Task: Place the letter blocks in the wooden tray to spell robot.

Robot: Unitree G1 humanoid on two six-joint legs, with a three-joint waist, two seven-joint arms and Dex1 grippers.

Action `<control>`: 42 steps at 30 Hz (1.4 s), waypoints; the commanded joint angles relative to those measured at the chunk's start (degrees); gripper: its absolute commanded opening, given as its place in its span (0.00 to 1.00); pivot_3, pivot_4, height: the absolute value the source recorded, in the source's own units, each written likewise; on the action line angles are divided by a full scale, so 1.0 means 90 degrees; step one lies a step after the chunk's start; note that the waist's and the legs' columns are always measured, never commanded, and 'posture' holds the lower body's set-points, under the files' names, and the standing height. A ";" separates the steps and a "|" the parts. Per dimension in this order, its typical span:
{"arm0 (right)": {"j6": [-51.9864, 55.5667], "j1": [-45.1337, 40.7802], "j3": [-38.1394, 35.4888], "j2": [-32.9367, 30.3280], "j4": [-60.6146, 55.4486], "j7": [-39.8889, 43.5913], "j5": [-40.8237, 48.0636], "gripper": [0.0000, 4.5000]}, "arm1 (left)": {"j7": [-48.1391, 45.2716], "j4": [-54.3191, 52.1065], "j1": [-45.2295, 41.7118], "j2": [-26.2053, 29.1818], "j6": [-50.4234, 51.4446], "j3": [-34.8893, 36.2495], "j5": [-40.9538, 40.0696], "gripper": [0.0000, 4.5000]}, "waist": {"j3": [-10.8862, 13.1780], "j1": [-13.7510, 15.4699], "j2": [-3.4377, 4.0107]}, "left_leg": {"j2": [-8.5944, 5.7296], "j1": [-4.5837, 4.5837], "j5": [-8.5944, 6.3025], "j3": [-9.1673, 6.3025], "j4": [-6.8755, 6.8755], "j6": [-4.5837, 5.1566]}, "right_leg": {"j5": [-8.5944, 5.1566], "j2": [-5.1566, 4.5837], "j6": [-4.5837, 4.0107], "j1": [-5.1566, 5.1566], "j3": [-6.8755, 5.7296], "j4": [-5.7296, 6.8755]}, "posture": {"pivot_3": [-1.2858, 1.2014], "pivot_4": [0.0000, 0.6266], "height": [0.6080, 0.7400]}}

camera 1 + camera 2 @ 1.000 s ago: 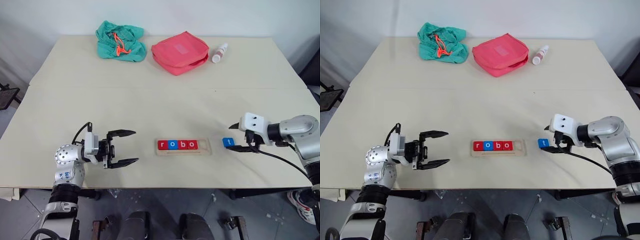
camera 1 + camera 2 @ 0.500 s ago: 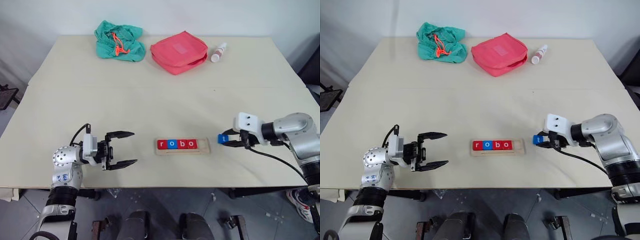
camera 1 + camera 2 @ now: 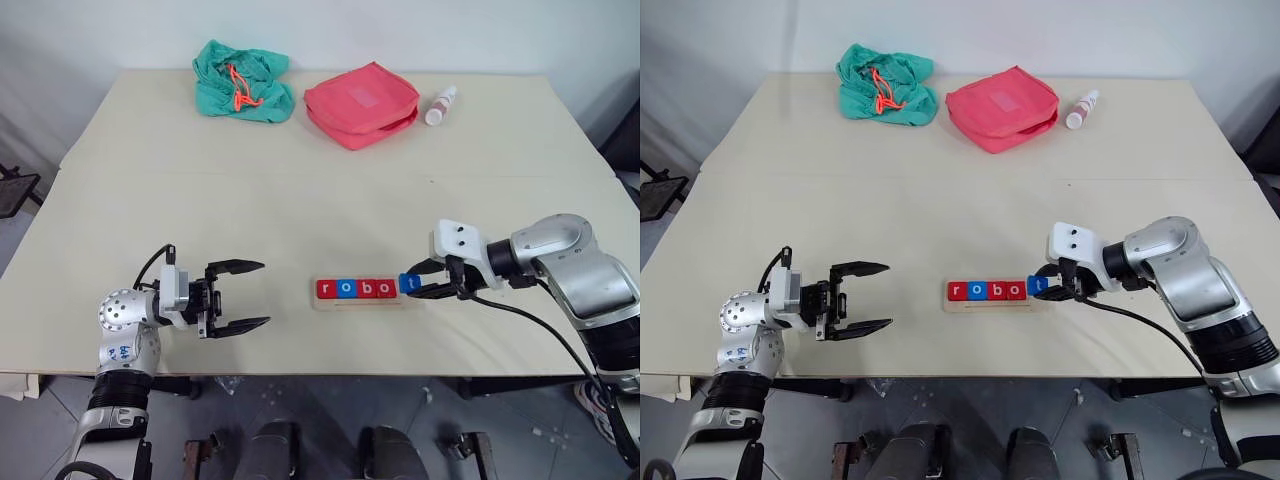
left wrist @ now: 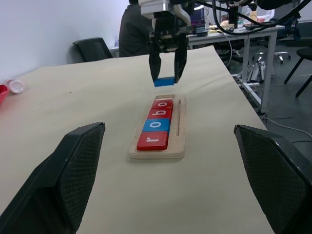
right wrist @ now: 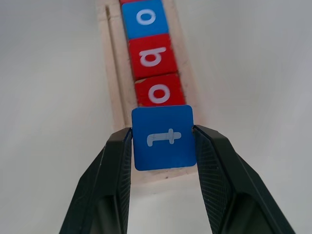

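Note:
The wooden tray (image 3: 365, 303) lies near the table's front edge. In it sit a red r (image 3: 325, 289), a blue o (image 3: 345, 289), a red b (image 3: 365, 289) and a red o (image 3: 384, 289). My right gripper (image 3: 412, 283) is shut on the blue t block (image 3: 410, 284) and holds it just above the tray's right end, next to the red o. The right wrist view has the t block (image 5: 164, 137) pinched between both fingers (image 5: 117, 161) over the tray's end (image 5: 113, 73). My left gripper (image 3: 264, 293) stands open left of the tray, holding nothing.
At the table's far side lie a green cloth (image 3: 241, 80), a red pouch (image 3: 361, 103) and a small white bottle (image 3: 439, 104). The left wrist view takes in a seated person (image 4: 132, 29), chairs and a desk beyond the table.
My right gripper shut on the t block where it lay right of the tray, lifted it and carried it left over the tray's right end. The left gripper stayed put.

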 commanded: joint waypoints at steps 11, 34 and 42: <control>-0.0736 -0.0250 0.0195 0.0179 0.0645 0.0117 -0.0436 0.49 | 0.0174 -0.0364 0.0203 0.0068 -0.0019 0.0133 -0.0086 1.00 | 0.0000 0.0003 0.0000 | 0.0000 0.0000 0.0000 -0.0001 0.0001 0.0000 | 0.0000 -0.0001 0.0000 -0.0001 0.0000 0.0001 | 0.52 0.24 1.00; -0.0534 0.0521 -0.0838 0.0124 0.0354 -0.0641 0.0037 0.99 | 0.0330 -0.0171 0.0029 -0.0017 -0.0055 0.0028 0.0051 1.00 | 0.0000 0.0000 0.0000 | 0.0001 0.0000 0.0000 0.0004 -0.0001 0.0000 | 0.0000 0.0000 0.0000 -0.0002 -0.0001 0.0002 | 0.52 0.24 1.00; 0.0155 0.0784 -0.1058 -0.0155 -0.0407 -0.0421 0.0595 0.41 | 0.0333 -0.0227 0.0118 0.0023 -0.0036 0.0059 0.0040 1.00 | 0.0000 0.0031 0.0000 | 0.0000 0.0000 0.0000 -0.0002 0.0002 0.0000 | 0.0000 -0.0001 0.0000 0.0002 -0.0002 0.0002 | 0.52 0.24 1.00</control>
